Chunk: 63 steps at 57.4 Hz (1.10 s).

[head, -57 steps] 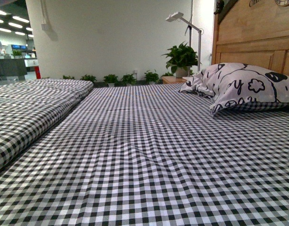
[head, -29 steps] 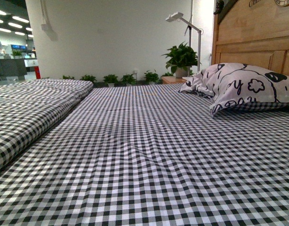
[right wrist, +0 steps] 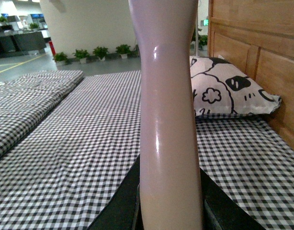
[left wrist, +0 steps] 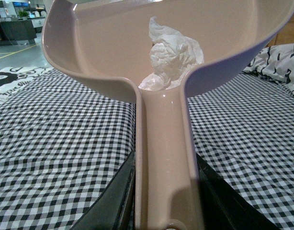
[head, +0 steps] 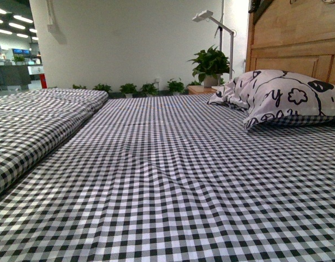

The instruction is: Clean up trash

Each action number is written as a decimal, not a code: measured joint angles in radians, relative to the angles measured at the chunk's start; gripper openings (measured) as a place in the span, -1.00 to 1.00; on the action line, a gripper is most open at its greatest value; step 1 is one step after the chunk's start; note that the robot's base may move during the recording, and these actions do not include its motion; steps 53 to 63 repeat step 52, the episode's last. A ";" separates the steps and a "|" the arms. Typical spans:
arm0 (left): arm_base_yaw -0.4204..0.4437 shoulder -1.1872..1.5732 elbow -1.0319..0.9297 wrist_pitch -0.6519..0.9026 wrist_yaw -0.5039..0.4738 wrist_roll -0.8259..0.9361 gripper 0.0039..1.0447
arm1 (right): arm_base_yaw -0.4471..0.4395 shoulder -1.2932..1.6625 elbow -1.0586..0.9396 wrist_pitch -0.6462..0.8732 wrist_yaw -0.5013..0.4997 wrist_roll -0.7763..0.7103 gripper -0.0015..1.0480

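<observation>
keeping the dustpan (left wrist: 152, 43) level, you hold its handle clamped in the left gripper (left wrist: 165, 191) so the trash (left wrist: 172, 52) stays in; right gripper (right wrist: 168, 201) grips the brush handle (right wrist: 168, 96).

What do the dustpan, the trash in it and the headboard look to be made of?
Dustpan: smooth pinkish-beige plastic, going by the glossy highlights along its handle. Trash: thin crumpled whitish film or paper, partly translucent; which one is unclear. Headboard: light wood or wood veneer, with visible grain and panel lines. The left gripper grips the dustpan's handle.
</observation>
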 joint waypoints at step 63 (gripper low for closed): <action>0.000 0.000 0.000 0.000 0.000 0.000 -0.46 | 0.000 0.000 0.000 0.000 0.000 0.000 -0.63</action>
